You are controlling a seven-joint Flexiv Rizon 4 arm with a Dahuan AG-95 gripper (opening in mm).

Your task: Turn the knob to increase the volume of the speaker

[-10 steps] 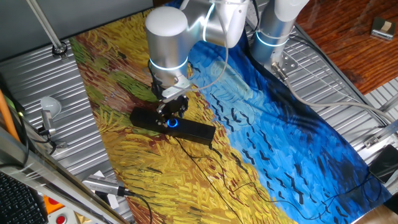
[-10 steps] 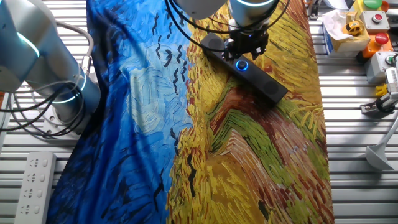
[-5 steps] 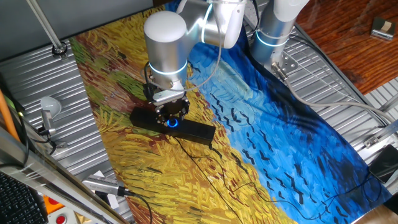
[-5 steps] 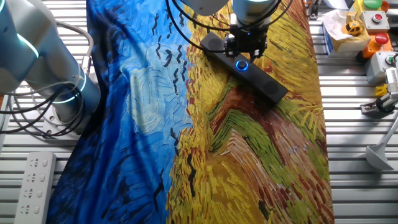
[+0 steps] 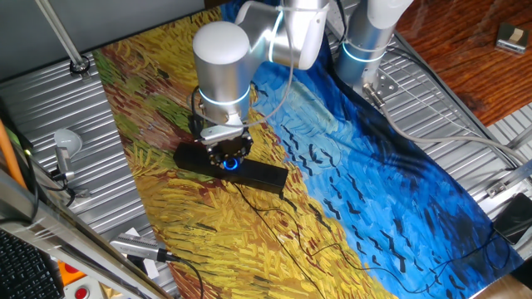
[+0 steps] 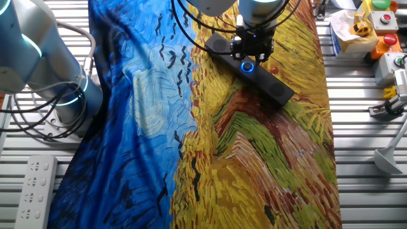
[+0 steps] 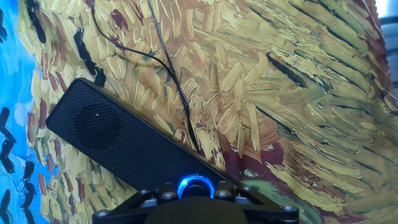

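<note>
Basically one painted cloth (image 5: 349,208) over the table, lots of bare cloth on all sides. One speaker (image 5: 263,175) lying flat mid-cloth on the yellow part, well in from the cloth edges, two thin cables (image 7: 168,62) trailing off. One gripper (image 5: 228,155) down over one blue-lit knob (image 6: 247,66) at the speaker's centre; finger closure can't be told.

Gripper (image 5: 228,154) hides much of the knob (image 7: 195,186); grip unclear.
</note>
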